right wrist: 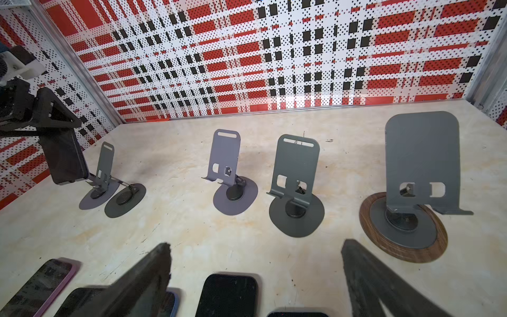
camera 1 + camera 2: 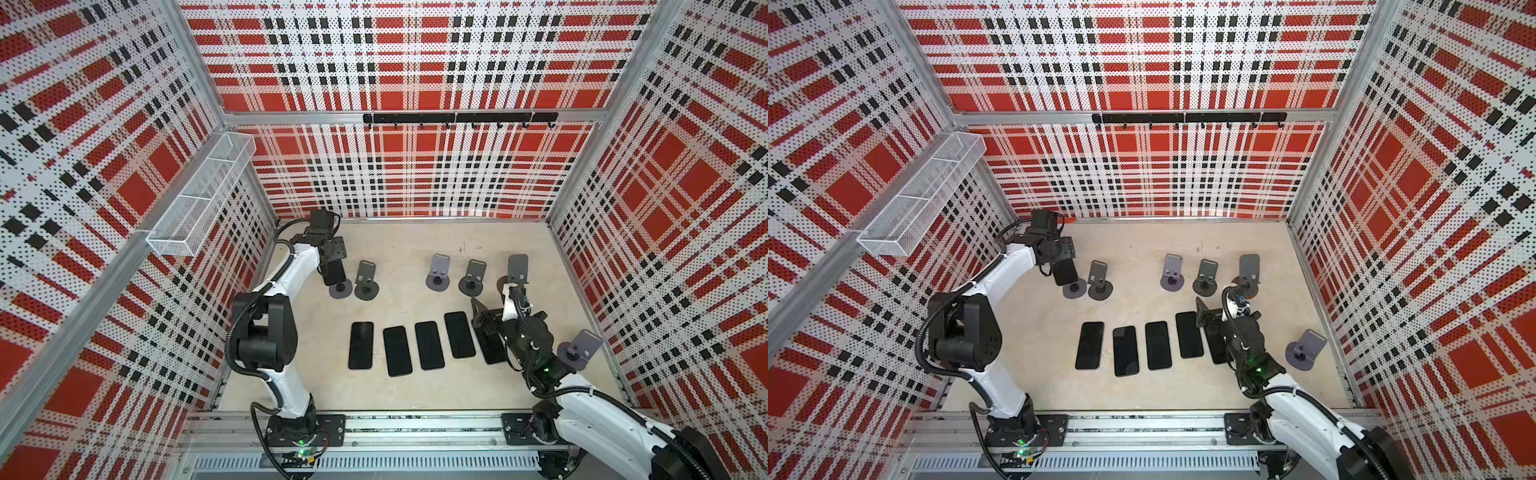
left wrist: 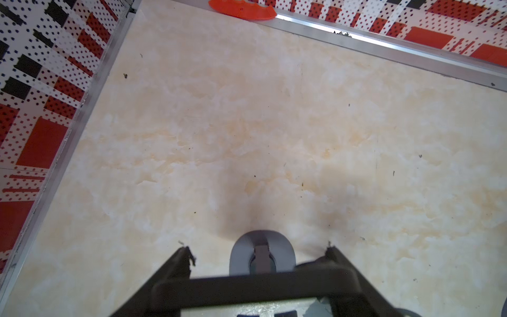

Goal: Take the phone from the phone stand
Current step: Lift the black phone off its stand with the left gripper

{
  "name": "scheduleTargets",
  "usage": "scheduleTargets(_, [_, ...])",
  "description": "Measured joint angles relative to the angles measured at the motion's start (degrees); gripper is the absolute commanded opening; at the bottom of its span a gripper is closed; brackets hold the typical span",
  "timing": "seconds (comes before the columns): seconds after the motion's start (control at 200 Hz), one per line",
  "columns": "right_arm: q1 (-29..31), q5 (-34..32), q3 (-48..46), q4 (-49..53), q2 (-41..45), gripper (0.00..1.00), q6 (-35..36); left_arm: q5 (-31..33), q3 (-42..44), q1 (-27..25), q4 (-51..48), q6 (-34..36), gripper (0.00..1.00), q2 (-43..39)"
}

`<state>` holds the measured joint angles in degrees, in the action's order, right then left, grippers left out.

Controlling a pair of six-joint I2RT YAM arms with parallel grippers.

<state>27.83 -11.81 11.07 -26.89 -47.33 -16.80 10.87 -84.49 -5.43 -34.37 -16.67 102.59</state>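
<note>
A dark phone (image 2: 335,274) (image 2: 1066,274) stands nearly upright over the leftmost grey phone stand (image 2: 341,290) (image 2: 1074,289). My left gripper (image 2: 332,266) (image 2: 1064,266) is shut on its upper part from above. The left wrist view shows the phone's top edge (image 3: 255,291) across the left gripper (image 3: 258,248), with the stand's round base (image 3: 238,258) beyond. In the right wrist view the phone (image 1: 64,159) hangs just over the stand's base (image 1: 87,203); I cannot tell whether it rests on the ledge. My right gripper (image 2: 484,320) (image 1: 256,245) is open and empty.
Several dark phones (image 2: 428,345) lie flat in a row at mid-table, partly under the right gripper. Empty stands (image 2: 365,276) (image 2: 438,272) (image 2: 473,276) line the back; one has a wood-ringed base (image 1: 403,247), another stands at the right (image 2: 579,349). A wire basket (image 2: 199,195) hangs on the left wall.
</note>
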Motion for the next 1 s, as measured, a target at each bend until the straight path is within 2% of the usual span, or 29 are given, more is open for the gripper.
scheduleTargets(0.451, [0.0,0.0,0.0,0.0,-0.4,1.00,0.0,-3.4,0.3,0.3,-1.1,0.2,0.62,-4.7])
scheduleTargets(0.797, [0.0,0.0,0.0,0.0,-0.4,1.00,0.0,-10.9,0.3,0.3,-2.4,0.3,0.60,-7.0])
scheduleTargets(0.997, [0.0,0.0,0.0,0.0,-0.8,1.00,0.0,-11.8,-0.4,-1.7,-5.0,0.8,0.60,-9.3])
